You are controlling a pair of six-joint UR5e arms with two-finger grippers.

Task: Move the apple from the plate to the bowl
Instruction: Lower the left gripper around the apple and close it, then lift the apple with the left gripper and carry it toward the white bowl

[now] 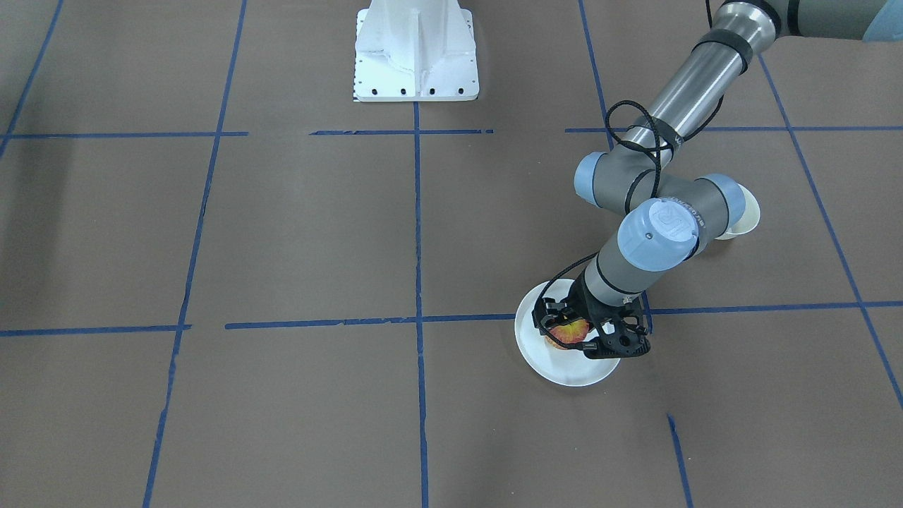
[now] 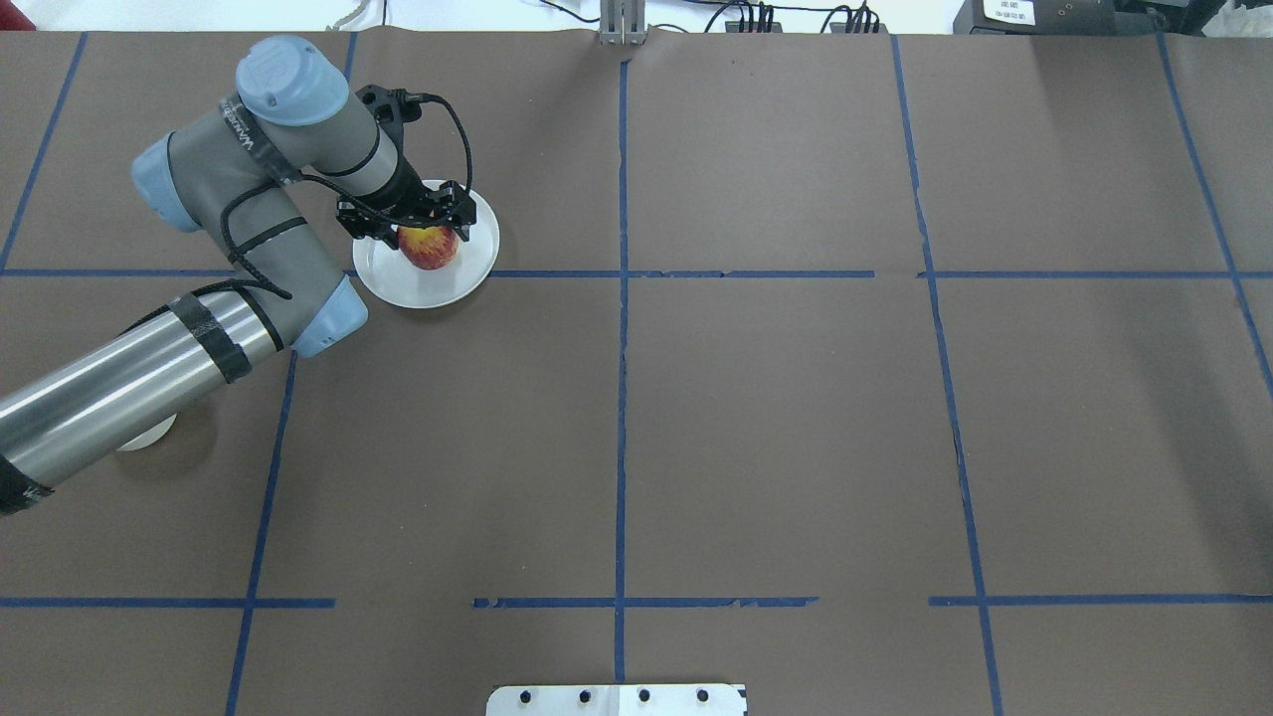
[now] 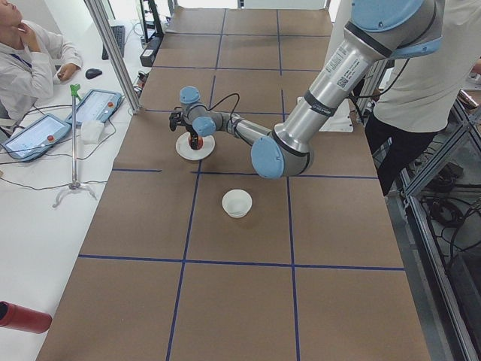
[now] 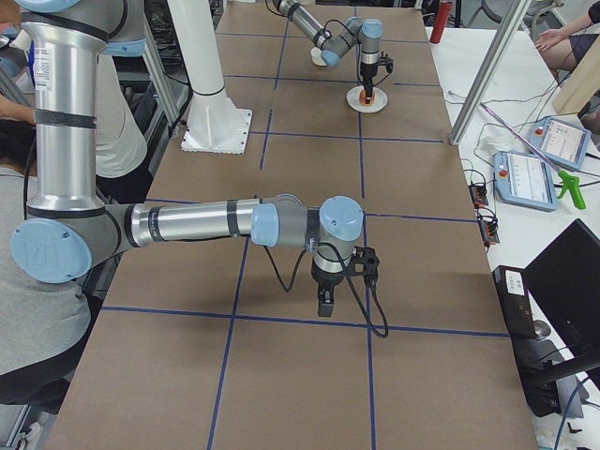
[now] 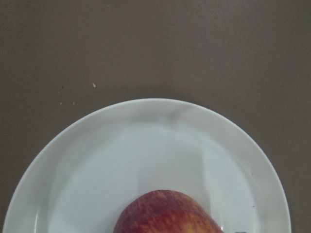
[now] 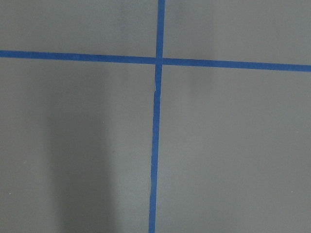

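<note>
The red and yellow apple [image 2: 430, 249] sits on the flat white plate [image 2: 428, 293] at the far left of the table. My left gripper [image 2: 430, 235] reaches down over it, with its fingers still open on each side of the apple, which still rests on the plate. The left wrist view shows the apple's top [image 5: 167, 213] and the plate [image 5: 146, 145] close below. The off-white bowl [image 3: 237, 203] stands apart from the plate, nearer the robot and partly hidden under my left arm [image 2: 149, 433]. My right gripper [image 4: 323, 305] hangs over bare table; I cannot tell whether it is open.
The white robot base [image 1: 416, 53] stands at the table's near edge. Blue tape lines [image 6: 156, 145] cross the brown table. An operator, tablets [image 3: 94, 105] and a metal post [image 3: 113, 53] are at the far side, beyond the plate.
</note>
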